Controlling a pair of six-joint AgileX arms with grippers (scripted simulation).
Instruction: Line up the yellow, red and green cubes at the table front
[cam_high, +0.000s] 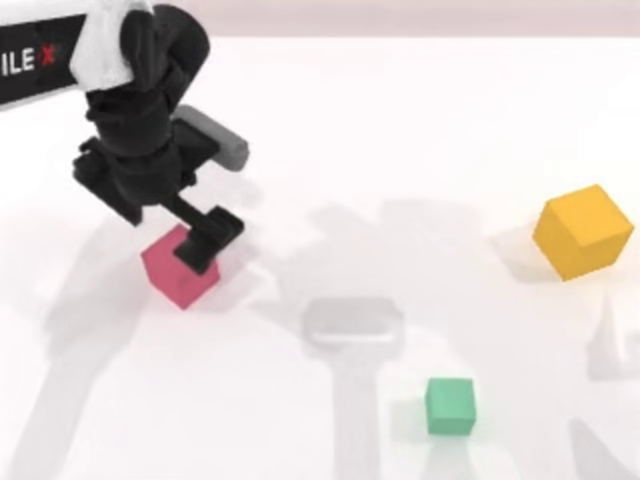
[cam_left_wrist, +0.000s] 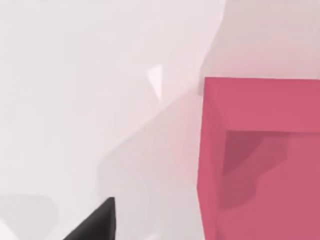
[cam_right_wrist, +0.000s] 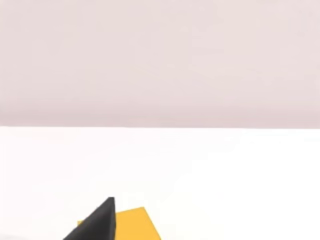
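White table (cam_high: 420, 130) bears three well-separated cubes.

The top view looks down on the table (cam_high: 400, 130). The left wrist view sits very near the red cube (cam_left_wrist: 260, 160), shared with the top view (cam_high: 180, 268). The right wrist view faces low across the table, probably catching the yellow cube (cam_right_wrist: 135, 225).

White letters "ILE" followed by a red "X" can be read on a black panel on the left arm (cam_high: 40, 62), at the upper left edge of the top view; the word is cut off by the picture's border. No other lettering, number or sign is seen on the cubes, the tabletop or in either wrist view.
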